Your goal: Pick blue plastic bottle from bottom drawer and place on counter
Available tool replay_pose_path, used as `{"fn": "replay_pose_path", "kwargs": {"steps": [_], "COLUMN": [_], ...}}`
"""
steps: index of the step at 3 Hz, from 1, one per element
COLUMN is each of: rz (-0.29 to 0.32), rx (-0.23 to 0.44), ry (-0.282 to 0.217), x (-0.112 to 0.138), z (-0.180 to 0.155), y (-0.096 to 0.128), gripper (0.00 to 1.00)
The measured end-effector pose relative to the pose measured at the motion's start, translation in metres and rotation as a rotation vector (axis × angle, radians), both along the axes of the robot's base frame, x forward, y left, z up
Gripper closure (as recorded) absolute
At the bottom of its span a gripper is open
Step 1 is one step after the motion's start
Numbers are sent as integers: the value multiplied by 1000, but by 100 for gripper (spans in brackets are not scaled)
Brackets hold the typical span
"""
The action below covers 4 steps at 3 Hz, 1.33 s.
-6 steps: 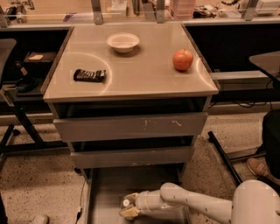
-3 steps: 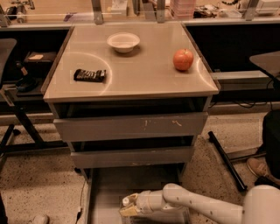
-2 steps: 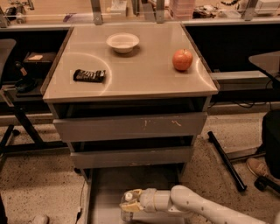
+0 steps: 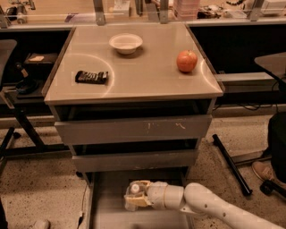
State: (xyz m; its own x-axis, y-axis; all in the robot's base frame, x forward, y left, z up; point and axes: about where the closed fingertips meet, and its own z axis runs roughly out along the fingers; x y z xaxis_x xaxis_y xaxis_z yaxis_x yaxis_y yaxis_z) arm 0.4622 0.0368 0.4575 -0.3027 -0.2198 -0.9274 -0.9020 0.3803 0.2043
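Observation:
The bottom drawer point(image 4: 105, 197) is pulled out at the foot of the cabinet, its flat grey floor showing. My gripper point(image 4: 137, 195) reaches over it from the lower right on a white arm. The blue plastic bottle point(image 4: 133, 195) with its white cap sits between the fingers, standing roughly upright, well above the drawer floor. The counter point(image 4: 147, 67) is the beige top of the cabinet above.
On the counter are a white bowl point(image 4: 126, 43), a red apple point(image 4: 187, 61) and a dark snack bar point(image 4: 91, 77). Two grey drawers point(image 4: 134, 129) sit above the bottom one. A long bench point(image 4: 143, 13) runs behind. Chair legs point(image 4: 232, 165) stand at the right.
My gripper has lifted well up from the drawer floor and the bottle now sits upright between its fingers, its white cap showing.

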Motion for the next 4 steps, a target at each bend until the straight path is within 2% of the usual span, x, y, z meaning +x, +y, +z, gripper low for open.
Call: {"fn": "replay_pose_path", "kwargs": {"steps": [2,3,4], "rz": [6,3,-2], "rx": [-46,-74,-114], "ry": [-22,-64,-129], "x": [2,1,7], "z": [25,77,148], "y": [-2,-1,2], "gripper": [100,100,100]}}
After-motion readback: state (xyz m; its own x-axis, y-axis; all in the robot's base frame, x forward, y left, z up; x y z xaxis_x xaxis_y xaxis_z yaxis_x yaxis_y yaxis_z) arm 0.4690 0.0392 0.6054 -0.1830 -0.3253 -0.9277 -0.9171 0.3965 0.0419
